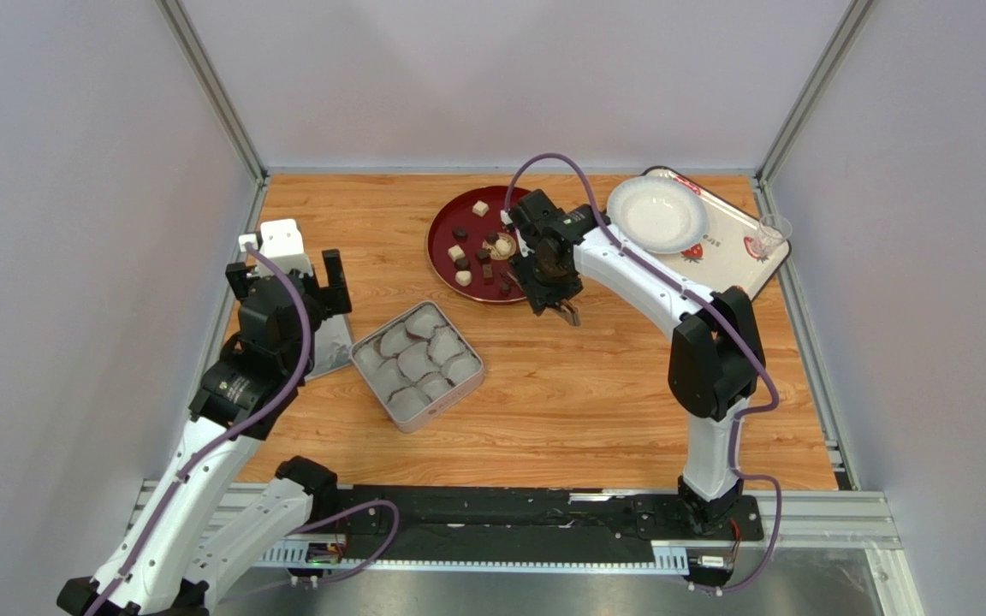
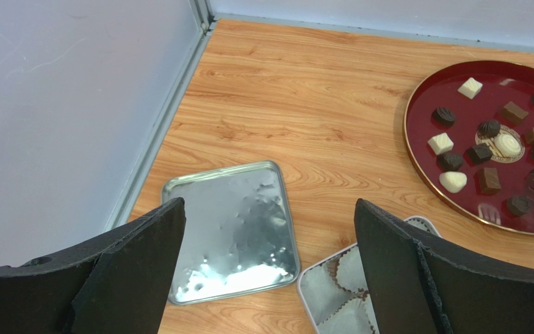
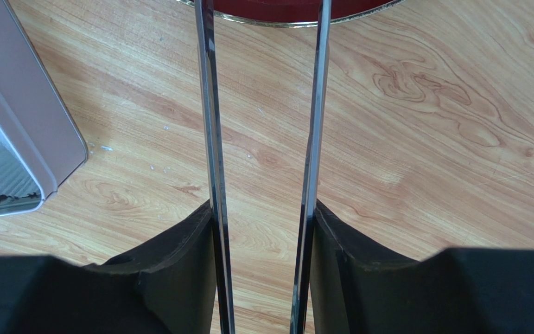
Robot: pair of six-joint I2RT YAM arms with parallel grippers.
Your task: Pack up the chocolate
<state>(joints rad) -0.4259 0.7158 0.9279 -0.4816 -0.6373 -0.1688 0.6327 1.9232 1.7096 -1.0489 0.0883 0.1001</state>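
On the wooden table [image 1: 588,385], a red plate [image 2: 423,104] is set near the back, and the chocolate [image 2: 481,154] is spread over it in small bits. Most bits are dark brown and a few are white. A tin [image 3: 26,111] lined with paper cups [image 1: 419,359] is placed closer to the front. It is left of the red plate and apart from it. The lid [image 2: 231,229] is laid flat just beside the tin, on its left. The left claw [image 2: 270,209] is held above the lid and is spread wide, and the lid is seen between its two fingers. Thin metal tongs [image 3: 210,139] are gripped by the right claw [image 3: 261,212]. One shiny arm is pressed against each finger, and a gap is left between the two arms. The tongs are pointed at the near edge of the red plate, and their tips are seen over it from the left wrist. It cannot be told if a bit of chocolate is pinched in them. A white plate [image 1: 656,212] is set on a tray [image 1: 743,250] in the back right corner. A small glass [image 1: 768,238] is stood at the tray's right edge.
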